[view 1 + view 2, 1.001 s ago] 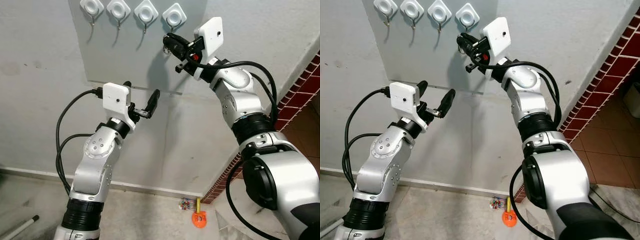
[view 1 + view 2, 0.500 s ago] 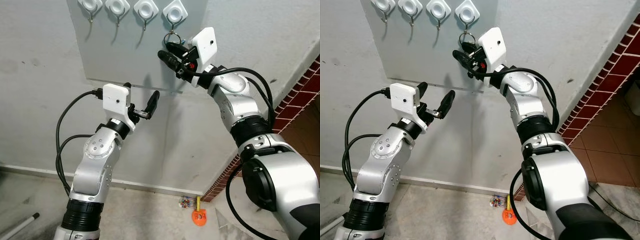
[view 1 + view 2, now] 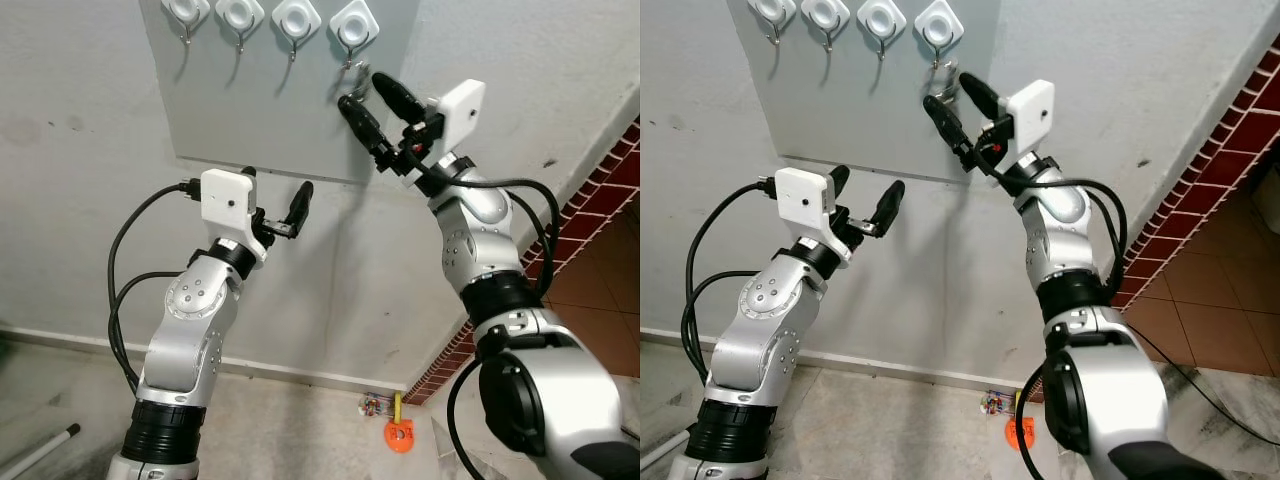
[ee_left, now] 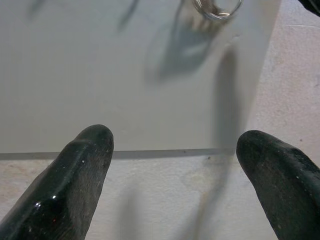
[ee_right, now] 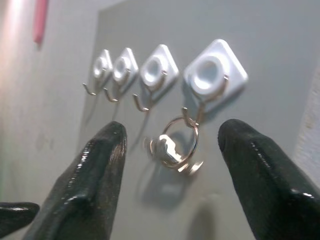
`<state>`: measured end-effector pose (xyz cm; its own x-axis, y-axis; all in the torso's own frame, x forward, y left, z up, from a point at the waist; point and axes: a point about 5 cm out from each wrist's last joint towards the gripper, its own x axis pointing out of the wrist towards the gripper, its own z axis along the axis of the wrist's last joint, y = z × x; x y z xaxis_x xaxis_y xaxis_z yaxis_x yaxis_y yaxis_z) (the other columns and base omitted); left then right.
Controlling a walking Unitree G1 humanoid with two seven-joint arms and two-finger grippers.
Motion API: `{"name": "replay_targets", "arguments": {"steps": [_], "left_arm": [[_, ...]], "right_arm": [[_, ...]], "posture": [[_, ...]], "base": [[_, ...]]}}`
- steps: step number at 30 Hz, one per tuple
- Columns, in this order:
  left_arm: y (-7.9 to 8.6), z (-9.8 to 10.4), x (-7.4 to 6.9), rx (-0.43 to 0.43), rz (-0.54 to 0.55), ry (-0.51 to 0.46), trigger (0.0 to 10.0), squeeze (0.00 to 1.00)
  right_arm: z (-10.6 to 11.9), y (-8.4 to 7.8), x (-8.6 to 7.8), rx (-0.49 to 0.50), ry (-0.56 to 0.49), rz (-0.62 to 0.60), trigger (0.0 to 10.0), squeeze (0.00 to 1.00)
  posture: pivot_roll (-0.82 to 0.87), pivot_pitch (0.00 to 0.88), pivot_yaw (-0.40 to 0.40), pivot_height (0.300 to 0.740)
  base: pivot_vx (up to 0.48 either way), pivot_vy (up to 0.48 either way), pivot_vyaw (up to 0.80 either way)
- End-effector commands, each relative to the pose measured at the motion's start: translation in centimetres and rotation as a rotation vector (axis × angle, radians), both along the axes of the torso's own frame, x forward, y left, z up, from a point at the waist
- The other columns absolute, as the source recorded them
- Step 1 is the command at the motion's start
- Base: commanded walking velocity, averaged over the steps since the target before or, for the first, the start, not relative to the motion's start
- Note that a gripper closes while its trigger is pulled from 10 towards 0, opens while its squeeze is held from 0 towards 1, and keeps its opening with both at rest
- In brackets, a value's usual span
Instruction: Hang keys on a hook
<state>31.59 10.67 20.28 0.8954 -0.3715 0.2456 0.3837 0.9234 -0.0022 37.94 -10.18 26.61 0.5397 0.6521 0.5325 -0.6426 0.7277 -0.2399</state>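
- Keys (image 5: 175,150) hang by their ring from the rightmost hook (image 5: 192,117) of four white-based hooks on a grey panel (image 3: 250,110) fixed to the wall; the ring is threaded over the hook's upturned tip and the keys dangle below it, blurred, with the long axis roughly downward along the panel.
- The right wrist view gives the close look: ring on the hook, key blades bunched at the bottom of the ring, three bare hooks (image 5: 145,100) in a row beside it. In the eye views the keys are only a small glint under the rightmost hook (image 3: 352,62).
- The right gripper (image 3: 378,103) is raised just in front of the panel, its two black fingers spread wide, holding nothing; in its wrist view the keys sit between the fingertips (image 5: 100,165) but apart from both.
- The left gripper (image 3: 275,195) is held lower, near the panel's bottom edge, its fingers also spread apart and empty; its wrist view looks up the panel, with the ring just visible at the edge (image 4: 216,7).
- Far below, on the floor by the wall's foot, lies a small orange object (image 3: 398,436) next to a red brick-tiled edge (image 3: 590,190).
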Motion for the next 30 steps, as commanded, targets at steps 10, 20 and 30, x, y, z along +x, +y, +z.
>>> {"name": "replay_targets", "arguments": {"steps": [10, 20, 30], "left_arm": [[0.2, -0.4, -0.4, 0.025, 0.015, -0.01, 10.0, 0.0], [2.7, -5.0, -0.4, 0.07, 0.132, 0.105, 10.0, 0.0], [5.2, -13.6, -0.9, 0.118, 0.275, 0.33, 10.0, 0.0]], "right_arm": [[-1.5, -0.7, -1.6, 0.001, 0.009, 0.022, 10.0, 0.0], [-7.3, -5.0, -2.5, 0.097, 0.211, -0.218, 10.0, 0.0], [-18.4, -6.9, -5.8, 0.053, 0.577, -0.462, 10.0, 0.0]], "posture": [[0.04, 0.098, -0.075, 0.74], [0.03, 0.088, -0.058, 0.74], [0.0, 0.073, -0.008, 0.74]], "base": [[0.0, 0.0, 0.0], [0.0, 0.0, 0.0], [0.0, 0.0, 0.0]]}}
